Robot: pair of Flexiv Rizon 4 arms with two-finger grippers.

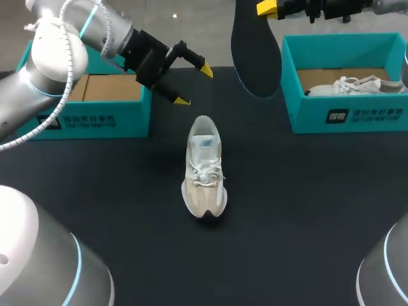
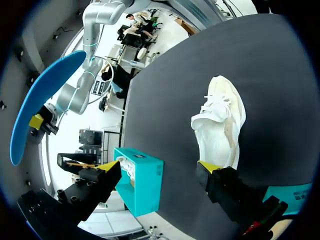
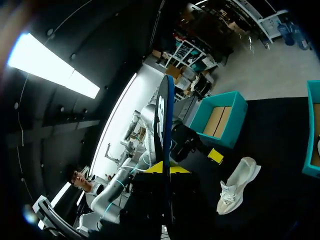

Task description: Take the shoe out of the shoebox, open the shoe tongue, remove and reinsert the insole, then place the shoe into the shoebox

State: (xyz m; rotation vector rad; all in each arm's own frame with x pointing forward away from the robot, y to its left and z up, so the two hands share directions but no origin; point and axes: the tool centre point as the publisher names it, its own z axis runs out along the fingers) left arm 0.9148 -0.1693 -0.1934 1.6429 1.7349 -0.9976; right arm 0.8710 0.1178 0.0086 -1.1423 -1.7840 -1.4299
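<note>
The white and beige shoe (image 1: 204, 169) stands upright on its sole in the middle of the dark table (image 1: 306, 210), toe toward the robot and heel toward the far edge, apart from both arms. Its laces are tied across the tongue. Just beyond the heel the left gripper (image 1: 194, 85) hangs over the table with its 2 yellow-tipped fingers spread wide, the shoe ahead of them in the left wrist view. Farther back, 2 teal boxes sit at the far side. The left box (image 1: 95, 118) shows only its brown cardboard floor. The right box (image 1: 347, 115) holds a second white shoe (image 1: 357, 84). Between the boxes the dark insole (image 1: 255, 57) hangs in the air, long end down, well above the table. The right gripper (image 3: 162, 170) pinches its upper end between both fingers.
</note>
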